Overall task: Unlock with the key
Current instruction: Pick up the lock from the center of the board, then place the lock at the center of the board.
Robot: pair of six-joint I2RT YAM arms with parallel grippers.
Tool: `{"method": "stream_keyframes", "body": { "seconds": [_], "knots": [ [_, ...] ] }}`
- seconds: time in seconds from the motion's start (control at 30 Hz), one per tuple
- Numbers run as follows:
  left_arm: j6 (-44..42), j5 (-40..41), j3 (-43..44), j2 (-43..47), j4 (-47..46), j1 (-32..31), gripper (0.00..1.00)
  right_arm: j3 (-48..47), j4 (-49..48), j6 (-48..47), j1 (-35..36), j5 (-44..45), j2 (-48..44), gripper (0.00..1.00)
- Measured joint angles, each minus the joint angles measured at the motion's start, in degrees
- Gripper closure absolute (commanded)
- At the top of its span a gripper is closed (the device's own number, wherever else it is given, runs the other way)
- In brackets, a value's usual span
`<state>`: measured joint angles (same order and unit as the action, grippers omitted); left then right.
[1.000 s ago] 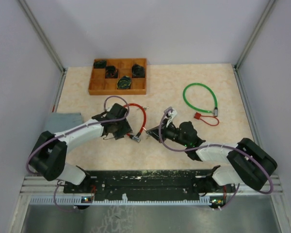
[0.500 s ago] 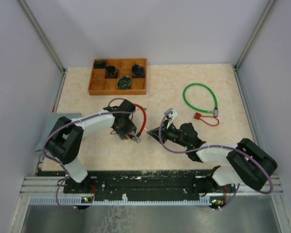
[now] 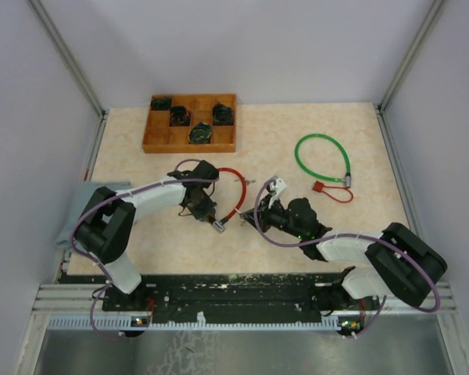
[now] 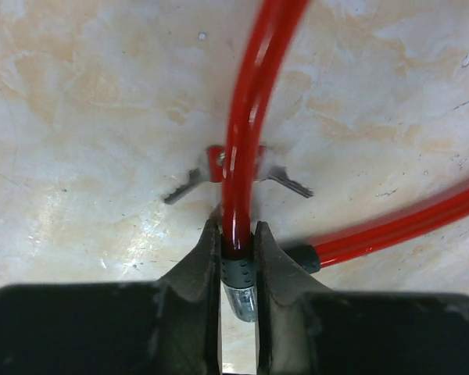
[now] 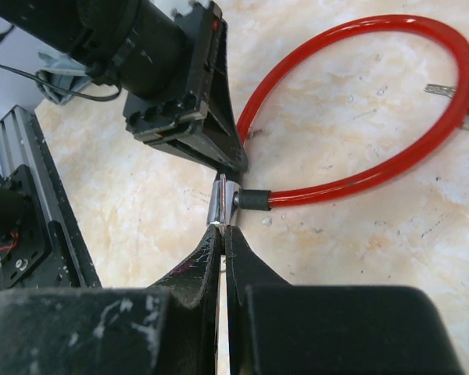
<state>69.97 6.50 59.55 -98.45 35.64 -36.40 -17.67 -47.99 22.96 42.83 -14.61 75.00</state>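
Note:
A red cable lock [image 3: 236, 187] lies looped on the table's middle. My left gripper [image 3: 205, 212] is shut on its end. In the left wrist view the gripper [image 4: 237, 234] pinches the black collar above the silver lock barrel [image 4: 240, 293], and the red cable [image 4: 246, 117] runs away from the fingers. My right gripper [image 5: 223, 228] is shut on a thin metal key [image 5: 221, 205] whose blade points towards the barrel [image 5: 228, 195]. From above, the right gripper [image 3: 246, 217] faces the left one across the barrel [image 3: 218, 226].
Spare keys [image 4: 285, 181] on a red ring lie under the cable. A green cable lock [image 3: 322, 156] with a red-tagged key [image 3: 328, 190] sits at the right. A wooden compartment tray [image 3: 148, 144] stands at the back left, a grey cloth [image 3: 82, 203] at the left edge.
My left gripper has turned a little and closed on the lock's end. The red loop has shifted right. My right gripper has hardly moved.

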Motion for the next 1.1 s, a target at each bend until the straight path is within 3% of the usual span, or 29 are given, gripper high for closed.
{"method": "stream_keyframes", "body": {
  "seconds": [0.1,0.53,1.1],
  "knots": [
    [-0.17,0.98,0.0,0.63,0.46,-0.11,1.0,0.0,1.36,0.17,0.04,0.07,0.0,1.0],
    [-0.48,1.86,-2.43,9.84,-2.21,0.92,1.0,0.0,-2.21,9.29,2.6,-0.13,0.33,1.0],
    [0.85,-3.78,-6.78,11.89,-10.08,3.93,1.0,0.04,-16.98,28.79,2.82,-3.3,17.9,1.0]
  ]
}}
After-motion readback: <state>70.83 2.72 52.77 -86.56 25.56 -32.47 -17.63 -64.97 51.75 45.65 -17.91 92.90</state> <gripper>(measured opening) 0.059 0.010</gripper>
